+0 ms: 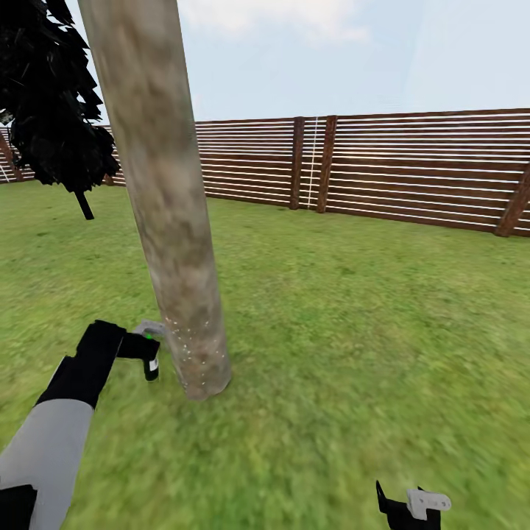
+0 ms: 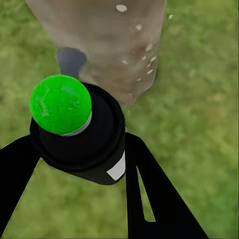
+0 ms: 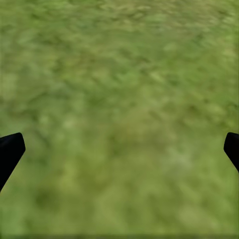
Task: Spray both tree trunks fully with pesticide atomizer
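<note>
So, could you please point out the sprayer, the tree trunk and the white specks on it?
sprayer (image 2: 60, 103), left wrist view, on its green cap.
tree trunk (image 1: 165, 191), head view, on the middle of the bark.
white specks (image 1: 193, 346), head view, on the speckled patch near the base.

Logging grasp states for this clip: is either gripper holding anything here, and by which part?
The left gripper holds the pesticide atomizer by its black body, below the green cap, beside the tree trunk. The right gripper is open, holding nothing.
</note>
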